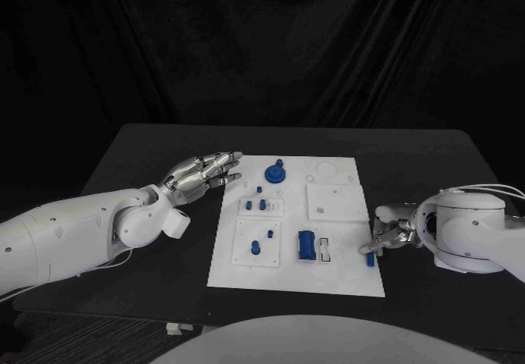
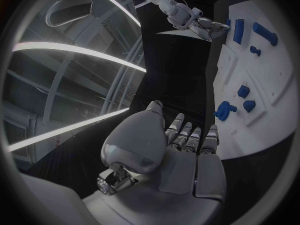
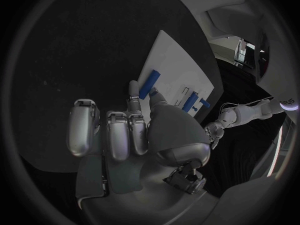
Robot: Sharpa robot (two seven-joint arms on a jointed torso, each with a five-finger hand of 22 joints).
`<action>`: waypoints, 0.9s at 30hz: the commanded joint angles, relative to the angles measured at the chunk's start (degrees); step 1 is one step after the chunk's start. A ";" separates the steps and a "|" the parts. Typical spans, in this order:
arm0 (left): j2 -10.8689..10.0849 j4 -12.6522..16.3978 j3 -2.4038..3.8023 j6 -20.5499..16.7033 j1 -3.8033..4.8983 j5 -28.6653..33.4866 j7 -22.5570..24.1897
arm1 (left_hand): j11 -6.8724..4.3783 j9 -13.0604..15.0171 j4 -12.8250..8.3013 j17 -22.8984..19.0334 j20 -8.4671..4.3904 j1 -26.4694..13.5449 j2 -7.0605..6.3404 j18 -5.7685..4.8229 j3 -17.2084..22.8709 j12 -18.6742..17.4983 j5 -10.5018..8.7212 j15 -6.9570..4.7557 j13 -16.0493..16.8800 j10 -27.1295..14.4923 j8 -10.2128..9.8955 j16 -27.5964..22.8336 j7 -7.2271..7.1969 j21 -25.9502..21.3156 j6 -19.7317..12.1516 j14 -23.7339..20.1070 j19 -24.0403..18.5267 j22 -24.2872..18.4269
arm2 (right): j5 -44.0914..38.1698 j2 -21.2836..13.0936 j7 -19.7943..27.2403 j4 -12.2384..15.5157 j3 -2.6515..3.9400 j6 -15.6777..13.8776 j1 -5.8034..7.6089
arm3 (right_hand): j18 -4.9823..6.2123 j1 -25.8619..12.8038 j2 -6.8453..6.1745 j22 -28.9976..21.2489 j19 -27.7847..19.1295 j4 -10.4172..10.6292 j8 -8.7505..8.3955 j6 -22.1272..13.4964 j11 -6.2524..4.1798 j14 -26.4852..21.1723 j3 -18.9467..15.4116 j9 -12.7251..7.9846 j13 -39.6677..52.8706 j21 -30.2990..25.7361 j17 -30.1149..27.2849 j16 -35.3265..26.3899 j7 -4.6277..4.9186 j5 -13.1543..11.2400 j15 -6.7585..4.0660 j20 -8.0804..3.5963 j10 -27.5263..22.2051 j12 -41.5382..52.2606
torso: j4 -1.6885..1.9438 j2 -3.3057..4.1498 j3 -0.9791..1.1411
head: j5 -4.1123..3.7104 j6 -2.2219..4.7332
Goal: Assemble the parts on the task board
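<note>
Hovering at the left of the head view, the left hand [image 1: 203, 176] has its fingers stretched out and slightly apart, tips pointing toward the upper left corner of the white task board [image 1: 339, 262], and it holds nothing. The left wrist view shows those fingers [image 2: 187, 137] laid side by side, short of the board's edge, with black table [image 1: 131, 159] under them.

Over at the right edge of the frame, the right hand [image 1: 388, 235] hovers above the board's right rim. Its thumb and a fingertip are pinched together above a small blue bar [image 1: 370, 260] at the lower right of the board; the right wrist view shows the bar [image 3: 149, 84] beyond a raised fingertip [image 3: 134, 89] and the thumb, the other fingers curled in together.

The board lies in the middle of the table, running from centre frame down toward the bottom. On it, top centre, stands a round blue knob piece [image 1: 276, 174]. Below that sit two small blue pegs [image 1: 255, 204], lower left a blue peg [image 1: 256, 246] in a raised white block, and lower centre a larger blue rectangular block [image 1: 306, 245] beside a white slotted piece [image 1: 326, 249].
</note>
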 commanded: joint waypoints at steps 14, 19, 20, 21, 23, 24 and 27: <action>0.08 0.05 0.03 1.05 -0.23 -0.06 0.40 | 0.31 0.08 0.17 0.07 0.28 0.75 0.01 0.55 0.36 0.25 0.22 0.28 0.09 -0.08 0.07 0.37 1.45 0.39 0.41 0.03 0.16 0.07 | 1.02 0.64 -1.12 -0.15 -0.02 -2.38 -0.97 | 0.11 9.25 -1.71 10.74 1.45 -15.02 -2.16 1.05 0.93 4.92 14.35 -2.57 15.09 -1.14 9.46 -0.40 1.09 13.21 0.58 0.20 5.91 0.15 | 0.01 -0.01 0.01 | 0.29 -0.01; 0.15 0.03 0.03 1.05 -0.27 -0.06 0.36 | 0.35 0.06 0.17 0.06 0.28 0.82 0.02 0.55 0.41 0.27 0.28 0.28 0.09 -0.07 0.00 0.36 1.42 0.40 0.33 0.02 0.17 0.09 | 2.88 0.33 -1.01 -0.23 -0.01 -3.23 -0.98 | 0.15 3.03 -3.14 10.73 1.40 -19.63 -1.94 1.65 1.08 4.91 24.59 -2.42 15.09 -1.21 9.41 -0.39 1.40 15.35 0.87 0.72 5.91 0.15 | 0.00 0.00 0.01 | 0.39 -0.01; 0.16 0.02 0.03 1.06 -0.28 -0.06 0.34 | 0.35 0.06 0.17 0.06 0.28 0.82 0.02 0.55 0.41 0.27 0.28 0.28 0.09 -0.07 0.00 0.36 1.42 0.40 0.33 0.02 0.17 0.09 | 3.08 0.23 -0.99 -0.21 -0.01 -3.35 -0.98 | 0.16 2.85 -3.19 10.72 1.39 -19.83 -1.93 1.64 1.11 4.91 25.07 -2.39 15.09 -1.23 9.43 -0.38 1.32 15.44 0.88 0.70 5.91 0.15 | 0.00 0.00 0.01 | 0.39 -0.01; 0.18 0.02 0.03 1.07 -0.29 -0.06 0.33 | 0.35 0.06 0.17 0.06 0.28 0.82 0.02 0.55 0.41 0.27 0.28 0.28 0.09 -0.07 0.00 0.36 1.42 0.40 0.33 0.02 0.17 0.09 | 3.28 0.06 -0.98 -0.17 -0.01 -3.51 -0.98 | 0.16 2.43 -3.32 10.72 1.39 -20.04 -1.86 1.68 1.13 4.91 25.96 -2.30 15.09 -1.22 9.42 -0.38 1.31 15.53 0.88 0.70 5.91 0.15 | 0.00 -0.01 0.01 | 0.41 -0.01; 0.20 0.00 0.03 1.06 -0.31 -0.06 0.31 | 0.35 0.06 0.17 0.06 0.28 0.82 0.02 0.55 0.41 0.27 0.28 0.28 0.09 -0.07 0.00 0.36 1.42 0.40 0.33 0.02 0.17 0.09 | 3.55 -0.38 -0.97 -0.04 0.00 -3.85 -0.97 | 0.16 1.71 -3.65 10.73 1.39 -20.26 -1.70 1.75 1.13 4.91 27.59 -2.08 15.09 -1.21 9.43 -0.37 1.26 15.85 0.85 0.70 5.91 0.15 | 0.00 -0.01 0.02 | 0.49 -0.01; 0.21 -0.02 0.03 1.05 -0.32 -0.06 0.30 | 0.35 0.06 0.17 0.06 0.28 0.82 0.02 0.55 0.41 0.27 0.28 0.28 0.09 -0.07 0.00 0.36 1.42 0.40 0.33 0.02 0.17 0.09 | 3.72 -0.77 -0.97 0.10 0.00 -4.02 -0.96 | 0.16 1.39 -3.90 10.72 1.38 -20.28 -1.61 1.79 1.11 4.91 28.22 -1.95 15.09 -1.22 9.44 -0.37 1.25 15.95 0.85 0.69 5.91 0.15 | 0.01 -0.02 0.02 | 0.54 -0.01; 0.20 -0.04 0.03 0.98 -0.33 -0.06 0.27 | 0.35 0.06 0.17 0.06 0.28 0.82 0.02 0.55 0.41 0.27 0.28 0.28 0.09 -0.07 0.00 0.36 1.42 0.40 0.33 0.02 0.17 0.09 | 4.60 -1.77 -0.97 0.51 0.01 -4.38 -0.83 | 0.19 1.02 -4.13 10.69 1.35 -20.26 -1.48 1.84 1.08 4.91 29.00 -1.76 15.09 -1.31 9.42 -0.37 1.22 15.95 0.83 0.67 5.91 0.15 | 0.01 -0.03 0.00 | 0.67 -0.01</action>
